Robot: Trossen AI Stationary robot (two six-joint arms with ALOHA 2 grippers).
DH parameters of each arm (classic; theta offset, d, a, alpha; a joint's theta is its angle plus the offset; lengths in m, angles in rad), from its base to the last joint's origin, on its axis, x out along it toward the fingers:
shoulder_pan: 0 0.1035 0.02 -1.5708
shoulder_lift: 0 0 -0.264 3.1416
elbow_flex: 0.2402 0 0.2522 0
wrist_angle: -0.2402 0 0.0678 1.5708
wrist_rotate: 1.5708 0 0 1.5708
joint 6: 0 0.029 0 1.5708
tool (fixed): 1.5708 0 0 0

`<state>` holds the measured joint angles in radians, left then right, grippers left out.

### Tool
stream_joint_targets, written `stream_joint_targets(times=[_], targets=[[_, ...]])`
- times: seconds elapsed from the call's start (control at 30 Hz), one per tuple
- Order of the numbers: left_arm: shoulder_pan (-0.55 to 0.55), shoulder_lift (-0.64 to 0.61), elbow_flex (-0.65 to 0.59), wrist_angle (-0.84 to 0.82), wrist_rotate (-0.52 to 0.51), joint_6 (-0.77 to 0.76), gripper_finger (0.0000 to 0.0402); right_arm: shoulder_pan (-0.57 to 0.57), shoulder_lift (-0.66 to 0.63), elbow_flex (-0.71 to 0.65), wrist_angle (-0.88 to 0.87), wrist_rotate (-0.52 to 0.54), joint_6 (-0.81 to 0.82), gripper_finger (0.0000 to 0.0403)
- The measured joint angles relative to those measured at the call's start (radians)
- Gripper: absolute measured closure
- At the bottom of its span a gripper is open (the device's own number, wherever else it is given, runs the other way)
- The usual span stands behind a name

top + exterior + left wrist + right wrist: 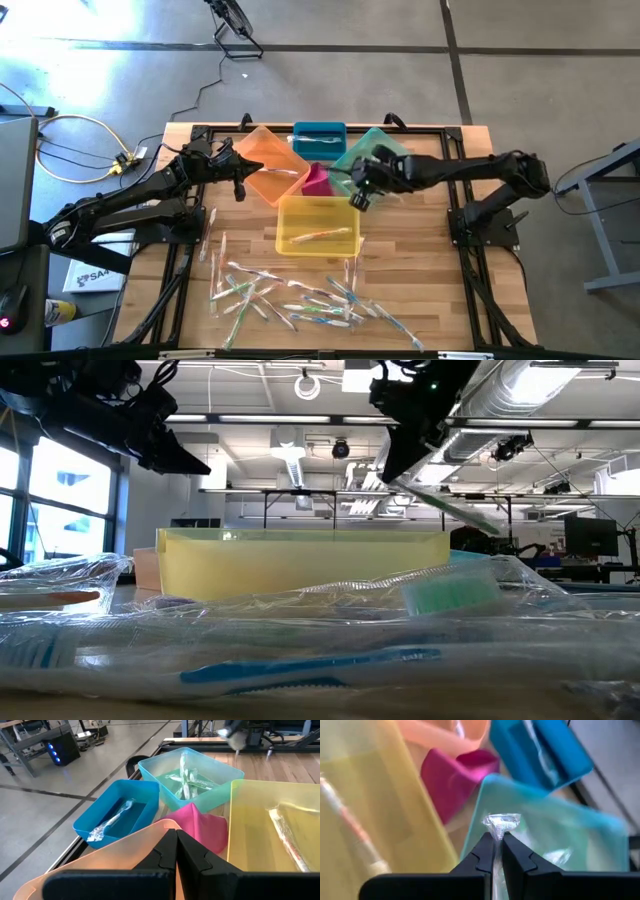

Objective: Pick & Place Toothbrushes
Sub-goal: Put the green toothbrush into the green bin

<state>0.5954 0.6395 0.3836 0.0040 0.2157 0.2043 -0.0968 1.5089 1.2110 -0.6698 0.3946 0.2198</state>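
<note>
Many wrapped toothbrushes (290,295) lie heaped on the near part of the table. My right gripper (360,192) hangs above the teal bin (375,150) and is shut on one wrapped toothbrush (450,508). My left gripper (176,845) is shut with nothing in it and hovers over the orange bin (265,165). The teal bin (187,775) holds several toothbrushes. One toothbrush lies in the blue bin (117,812) and one in the yellow bin (285,835). My right gripper pinches the toothbrush between its two fingers, with the wrapper's crinkled end (501,824) sticking out just past the fingertips. The fingers slant downward. The toothbrush is lifted clear and slants down below the gripper (400,445), above the bins.
A small pink bin (317,180) sits wedged among the orange, teal and yellow bins. The blue bin (320,140) stands at the far edge. A black frame (470,280) borders the wooden table top. Bare wood lies right of the yellow bin (318,225).
</note>
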Motion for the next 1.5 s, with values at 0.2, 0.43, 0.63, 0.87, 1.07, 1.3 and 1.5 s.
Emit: stream_joint_targets(times=[0.2,0.43,0.63,0.87,1.07,1.3,1.5], targets=[[0.0,0.0,0.0,0.0,0.0,0.024,0.0402,-0.079,0.0,0.0,0.165,0.058,-0.19,0.0393],[0.0,0.0,0.0,0.0,0.0,0.027,0.0402,-0.146,0.003,0.0,0.257,0.068,-0.296,0.0393],[0.0,0.0,0.0,0.0,0.0,0.027,0.0402,-0.173,0.004,0.0,0.256,0.068,-0.297,0.0392],[0.0,0.0,0.0,0.0,0.0,0.027,0.0402,-0.172,0.014,0.0,0.257,0.068,-0.336,0.0393],[0.0,0.0,0.0,0.0,0.0,0.027,0.0402,-0.17,0.077,0.0,0.263,0.066,-0.359,0.0393],[0.0,0.0,0.0,-0.002,0.0,0.027,0.0402,-0.165,0.186,0.0,0.261,0.097,-0.431,0.0393],[0.0,0.0,0.0,-0.002,0.0,0.027,0.0402,-0.165,0.252,0.0,0.236,0.064,-0.479,0.0393]])
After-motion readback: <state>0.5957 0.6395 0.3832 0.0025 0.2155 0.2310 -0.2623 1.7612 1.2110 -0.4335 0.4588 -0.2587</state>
